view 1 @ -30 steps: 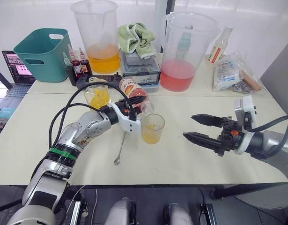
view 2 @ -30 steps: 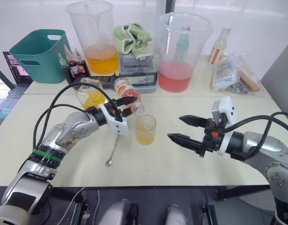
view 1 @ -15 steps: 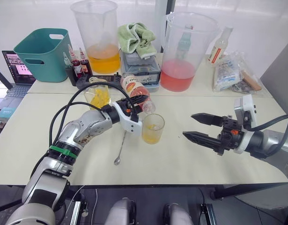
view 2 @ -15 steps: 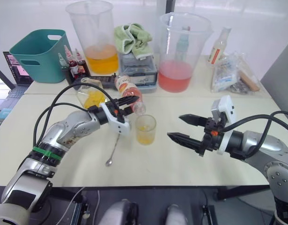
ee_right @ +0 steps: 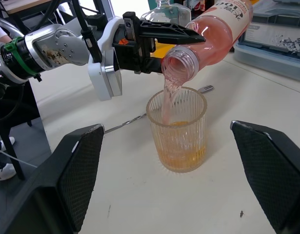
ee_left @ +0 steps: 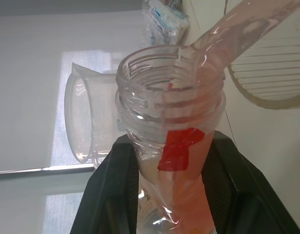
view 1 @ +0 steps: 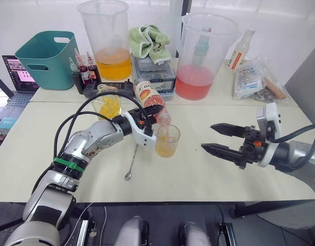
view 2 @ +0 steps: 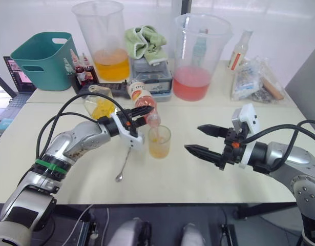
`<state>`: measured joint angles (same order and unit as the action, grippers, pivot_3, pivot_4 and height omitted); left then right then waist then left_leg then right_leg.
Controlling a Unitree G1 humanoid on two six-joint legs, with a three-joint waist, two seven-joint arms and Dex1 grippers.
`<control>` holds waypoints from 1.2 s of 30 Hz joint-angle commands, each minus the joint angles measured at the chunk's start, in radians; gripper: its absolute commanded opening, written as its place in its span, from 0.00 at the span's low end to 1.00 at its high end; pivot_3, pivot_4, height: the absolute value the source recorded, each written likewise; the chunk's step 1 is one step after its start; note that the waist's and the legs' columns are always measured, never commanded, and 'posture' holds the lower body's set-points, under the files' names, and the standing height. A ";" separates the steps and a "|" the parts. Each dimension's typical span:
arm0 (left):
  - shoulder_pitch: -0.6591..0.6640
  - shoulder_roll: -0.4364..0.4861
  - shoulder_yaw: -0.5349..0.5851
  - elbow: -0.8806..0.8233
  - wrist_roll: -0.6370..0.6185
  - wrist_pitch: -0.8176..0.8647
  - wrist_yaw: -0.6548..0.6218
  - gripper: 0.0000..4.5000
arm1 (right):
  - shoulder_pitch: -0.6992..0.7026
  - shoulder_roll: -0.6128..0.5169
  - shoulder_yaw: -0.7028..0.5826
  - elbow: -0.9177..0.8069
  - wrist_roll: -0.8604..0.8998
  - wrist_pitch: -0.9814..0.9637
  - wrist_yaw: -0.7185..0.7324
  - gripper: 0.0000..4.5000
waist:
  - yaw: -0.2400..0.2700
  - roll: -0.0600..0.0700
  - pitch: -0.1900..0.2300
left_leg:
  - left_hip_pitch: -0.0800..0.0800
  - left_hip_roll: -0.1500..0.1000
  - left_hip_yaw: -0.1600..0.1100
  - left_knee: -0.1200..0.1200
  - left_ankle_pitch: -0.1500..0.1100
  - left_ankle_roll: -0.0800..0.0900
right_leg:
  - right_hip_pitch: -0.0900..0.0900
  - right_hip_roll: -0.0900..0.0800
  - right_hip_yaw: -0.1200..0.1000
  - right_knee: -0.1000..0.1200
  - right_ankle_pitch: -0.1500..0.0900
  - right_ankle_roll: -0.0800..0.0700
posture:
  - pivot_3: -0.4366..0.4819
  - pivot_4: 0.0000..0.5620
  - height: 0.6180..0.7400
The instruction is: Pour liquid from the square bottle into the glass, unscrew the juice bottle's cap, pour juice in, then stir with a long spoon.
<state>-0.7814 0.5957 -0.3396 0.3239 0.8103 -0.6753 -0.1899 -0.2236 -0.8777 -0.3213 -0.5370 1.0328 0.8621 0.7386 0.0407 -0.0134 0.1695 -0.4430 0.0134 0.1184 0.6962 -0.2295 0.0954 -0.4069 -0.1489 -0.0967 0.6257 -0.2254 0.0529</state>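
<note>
My left gripper [view 1: 153,109] is shut on the juice bottle [view 1: 149,99], which is tilted mouth-down with no cap on it. A pink juice stream [ee_right: 167,97] falls from its mouth into the glass [view 1: 167,141]. The ribbed glass holds yellow liquid at the bottom. Just to the right of the glass, my right gripper [view 1: 207,137] is held open with nothing in it. The long spoon [view 1: 131,163] lies flat on the table left of the glass. The square bottle [view 1: 107,105] stands behind my left arm. The cap is out of view.
Along the back stand a teal bin [view 1: 44,57], a jug of orange fluid [view 1: 109,46], a grey box [view 1: 155,77] under a green cloth [view 1: 149,41], a jug of pink fluid [view 1: 200,61] and plastic bags [view 1: 254,79]. A laptop [view 1: 18,77] sits far left.
The juice bottle has tipped steeper over the glass and pink juice now runs into it. The right gripper has stayed where it was, open.
</note>
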 commanded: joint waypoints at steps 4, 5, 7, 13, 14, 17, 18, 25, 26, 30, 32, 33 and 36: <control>-0.044 0.004 0.024 -0.041 -0.025 0.010 0.015 0.31 | -0.006 -0.008 -0.024 -0.007 -0.005 -0.023 0.018 0.98 | 0.000 0.000 0.000 | 0.000 0.000 0.000 0.000 0.000 0.000 | 0.000 0.000 0.000 0.000 0.000 0.000 | 0.48 0.27 0.99; -0.044 0.004 0.025 -0.040 -0.028 0.012 0.014 0.31 | -0.006 -0.008 -0.025 -0.007 -0.006 -0.024 0.019 0.98 | 0.000 0.000 0.000 | 0.000 0.000 0.000 0.000 0.000 0.000 | 0.000 0.000 0.000 0.000 0.000 0.000 | 0.48 0.27 0.99; -0.047 0.003 0.025 -0.037 -0.027 0.014 0.014 0.31 | -0.006 -0.008 -0.025 -0.006 -0.008 -0.024 0.021 0.98 | 0.000 0.000 0.000 | 0.000 0.000 0.000 0.000 0.000 0.000 | 0.000 0.000 0.000 0.000 0.000 0.000 | 0.48 0.27 0.99; -0.040 -0.021 0.043 -0.042 -0.116 0.044 -0.042 0.31 | -0.005 -0.007 -0.026 -0.008 -0.007 -0.022 0.024 0.98 | 0.000 0.000 0.000 | 0.000 0.000 0.000 0.000 0.000 0.000 | 0.000 0.000 0.000 0.000 0.000 0.000 | 0.48 0.27 0.99; -0.037 -0.028 0.048 -0.046 -0.146 0.057 -0.061 0.31 | -0.005 -0.007 -0.026 -0.008 -0.006 -0.022 0.024 0.98 | 0.001 0.000 0.000 | 0.000 0.000 0.000 0.000 0.000 0.000 | 0.000 0.000 0.000 0.000 0.000 0.000 | 0.48 0.27 0.99; -0.020 -0.049 0.062 -0.089 -0.253 0.103 -0.136 0.31 | -0.010 -0.006 -0.023 -0.007 -0.004 -0.021 0.026 0.98 | 0.000 0.000 0.000 | 0.000 0.000 0.000 0.001 0.000 0.000 | 0.000 0.000 0.000 0.000 0.000 0.000 | 0.48 0.27 0.99; -0.017 -0.051 0.064 -0.099 -0.271 0.113 -0.151 0.31 | -0.010 -0.006 -0.022 -0.006 -0.004 -0.021 0.027 0.98 | -0.001 0.000 0.000 | 0.000 0.000 0.000 0.001 0.000 0.000 | 0.000 0.000 0.000 0.000 0.000 0.000 | 0.48 0.27 0.99; 0.001 -0.074 0.103 -0.191 -0.434 0.251 -0.264 0.31 | -0.063 -0.007 0.014 0.022 -0.012 -0.016 0.039 0.98 | -0.003 0.000 0.000 | 0.000 0.000 0.000 0.001 0.000 -0.001 | 0.000 0.000 0.000 0.001 0.000 0.000 | 0.48 0.27 0.99; 0.005 -0.081 0.114 -0.208 -0.464 0.283 -0.279 0.31 | -0.070 -0.008 0.019 0.027 -0.012 -0.015 0.043 0.98 | -0.003 0.000 0.000 | 0.000 0.000 0.000 0.001 0.000 -0.001 | 0.000 0.000 0.000 0.001 0.000 0.000 | 0.48 0.27 0.99; 0.018 -0.109 0.167 -0.294 -0.607 0.452 -0.360 0.31 | -0.111 -0.012 0.046 0.056 -0.016 -0.016 0.070 0.98 | -0.003 0.000 0.000 | 0.000 0.000 0.000 0.002 0.000 -0.001 | 0.000 0.000 0.000 0.001 0.000 0.000 | 0.48 0.27 0.99; 0.021 -0.117 0.187 -0.329 -0.654 0.527 -0.387 0.31 | -0.123 -0.011 0.054 0.065 -0.020 -0.015 0.082 0.98 | -0.003 0.000 0.000 | 0.000 0.000 0.000 0.002 0.000 -0.001 | 0.000 0.000 0.000 0.001 0.000 0.000 | 0.48 0.27 0.99; 0.019 -0.125 0.214 -0.354 -0.710 0.605 -0.406 0.31 | -0.133 -0.010 0.060 0.073 -0.022 -0.017 0.093 0.98 | -0.003 0.000 0.000 | 0.000 0.000 0.000 0.002 0.000 -0.001 | 0.001 0.000 0.000 0.001 0.000 0.000 | 0.48 0.27 0.99; 0.020 -0.133 0.284 -0.422 -0.847 0.812 -0.445 0.31 | -0.162 -0.007 0.082 0.098 -0.033 -0.025 0.127 0.98 | -0.005 0.000 0.000 | 0.000 0.000 0.000 0.003 0.000 -0.001 | 0.001 0.001 0.000 0.001 0.000 0.000 | 0.48 0.27 0.99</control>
<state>-0.7395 0.4594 -0.1270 -0.0137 0.0515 0.0363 -0.6208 -0.3551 -0.8774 -0.2329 -0.4403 1.0023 0.8610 0.8410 0.0360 -0.0134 0.1695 -0.4430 0.0136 0.1182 0.6988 -0.2291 0.0948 -0.4063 -0.1483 -0.0965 0.6270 -0.2254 0.0531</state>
